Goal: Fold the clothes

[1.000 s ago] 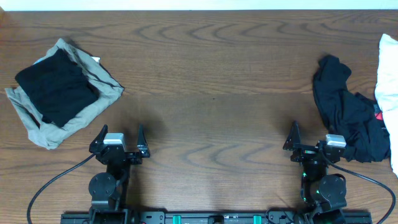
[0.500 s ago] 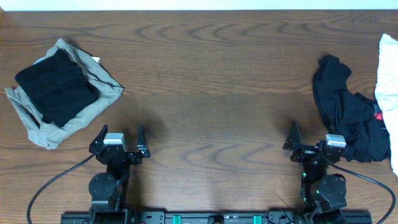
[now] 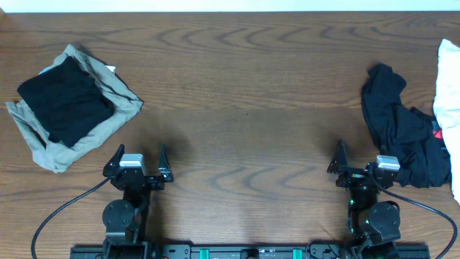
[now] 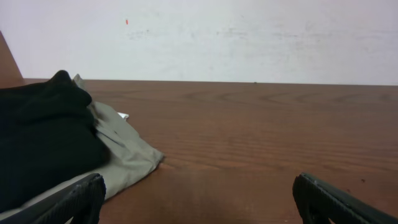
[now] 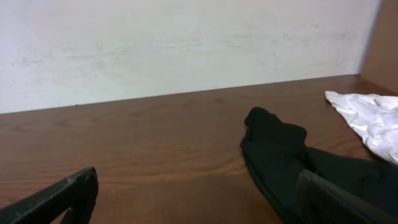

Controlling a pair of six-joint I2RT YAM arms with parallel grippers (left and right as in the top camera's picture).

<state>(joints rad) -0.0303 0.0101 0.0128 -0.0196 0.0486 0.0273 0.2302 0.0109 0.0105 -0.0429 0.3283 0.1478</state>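
Observation:
A crumpled black garment (image 3: 402, 133) lies at the right side of the wooden table (image 3: 244, 108); the right wrist view shows the black garment (image 5: 280, 152) just ahead of my right fingers. At the far left a folded black piece (image 3: 66, 101) rests on a khaki-grey garment (image 3: 108, 122), and the left wrist view has that khaki-grey garment (image 4: 127, 155) at its left. My left gripper (image 3: 136, 160) and right gripper (image 3: 357, 164) sit near the front edge, both open and holding nothing.
A white cloth (image 3: 449, 93) lies at the table's right edge, beside the black garment, also in the right wrist view as the white cloth (image 5: 370, 118). Black cables run from both grippers down to the front edge. A pale wall stands behind the table.

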